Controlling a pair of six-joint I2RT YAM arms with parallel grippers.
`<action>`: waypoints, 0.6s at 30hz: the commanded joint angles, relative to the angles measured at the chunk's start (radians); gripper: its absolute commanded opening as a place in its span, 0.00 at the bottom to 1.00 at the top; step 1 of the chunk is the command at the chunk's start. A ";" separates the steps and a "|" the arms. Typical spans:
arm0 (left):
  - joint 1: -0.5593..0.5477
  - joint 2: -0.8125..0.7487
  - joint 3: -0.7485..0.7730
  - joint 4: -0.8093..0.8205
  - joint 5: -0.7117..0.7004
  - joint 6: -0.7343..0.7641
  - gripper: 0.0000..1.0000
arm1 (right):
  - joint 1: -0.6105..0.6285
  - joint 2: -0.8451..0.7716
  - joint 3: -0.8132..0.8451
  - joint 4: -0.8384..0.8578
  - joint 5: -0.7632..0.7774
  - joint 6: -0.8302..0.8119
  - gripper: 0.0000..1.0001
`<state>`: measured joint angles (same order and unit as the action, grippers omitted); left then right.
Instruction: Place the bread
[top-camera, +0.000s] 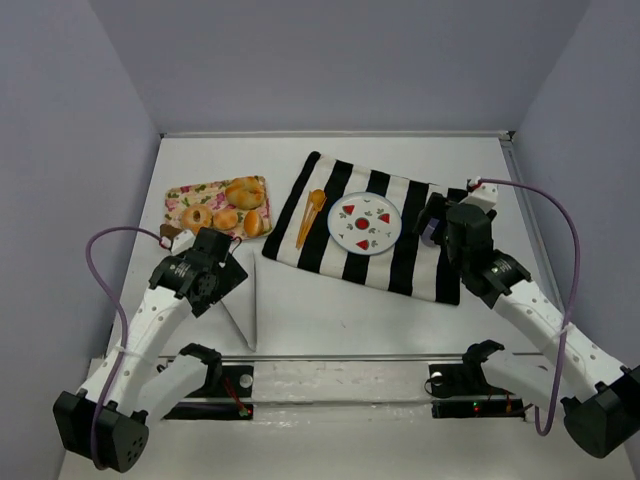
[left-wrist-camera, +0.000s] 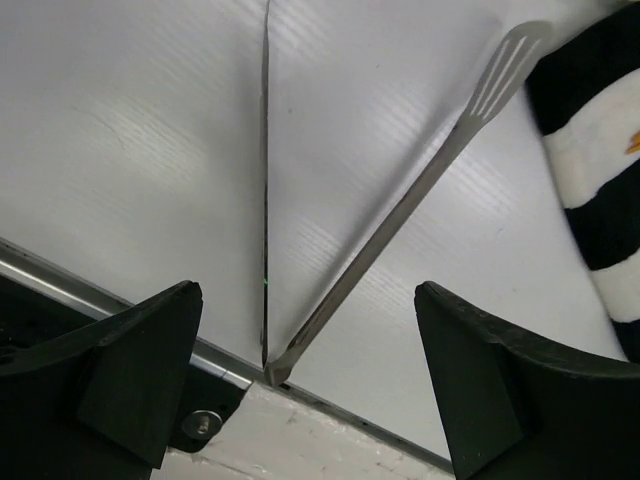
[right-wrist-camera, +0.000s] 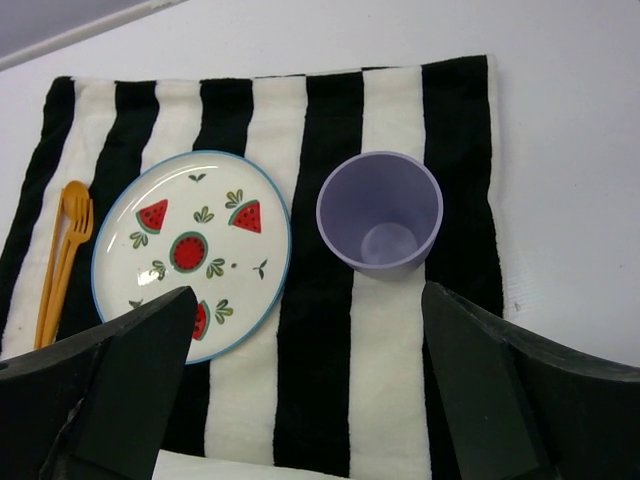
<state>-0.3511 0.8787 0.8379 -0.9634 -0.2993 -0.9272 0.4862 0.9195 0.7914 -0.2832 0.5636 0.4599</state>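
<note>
Several breads (top-camera: 245, 191), among them a bagel and round buns, lie on a floral tray (top-camera: 180, 193) at the left rear. Metal tongs (left-wrist-camera: 400, 215) lie spread in a V on the table, hinge by the front rail; in the top view the tongs (top-camera: 254, 305) show just right of my left arm. My left gripper (left-wrist-camera: 305, 385) hovers open over the tongs, touching nothing. My right gripper (right-wrist-camera: 305, 390) is open above a striped cloth (right-wrist-camera: 380, 350), holding nothing. A watermelon plate (right-wrist-camera: 190, 250) rests on that cloth.
A purple cup (right-wrist-camera: 380, 215) stands on the cloth right of the plate. An orange fork and spoon (right-wrist-camera: 65, 250) lie at the cloth's left edge. A metal rail (top-camera: 340, 358) runs along the table's near edge. Side walls close in left and right.
</note>
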 joint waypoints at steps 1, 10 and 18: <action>0.003 -0.001 -0.077 -0.005 0.103 -0.053 0.99 | 0.009 0.028 0.003 0.039 -0.018 -0.015 1.00; 0.000 0.072 -0.197 0.181 0.223 0.024 0.99 | 0.009 0.068 0.009 0.042 -0.039 -0.018 1.00; -0.035 0.103 -0.212 0.175 0.197 -0.033 0.99 | 0.009 0.039 -0.004 0.058 -0.051 -0.024 1.00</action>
<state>-0.3595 0.9749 0.6468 -0.7940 -0.1040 -0.9295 0.4862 0.9878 0.7898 -0.2787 0.5198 0.4488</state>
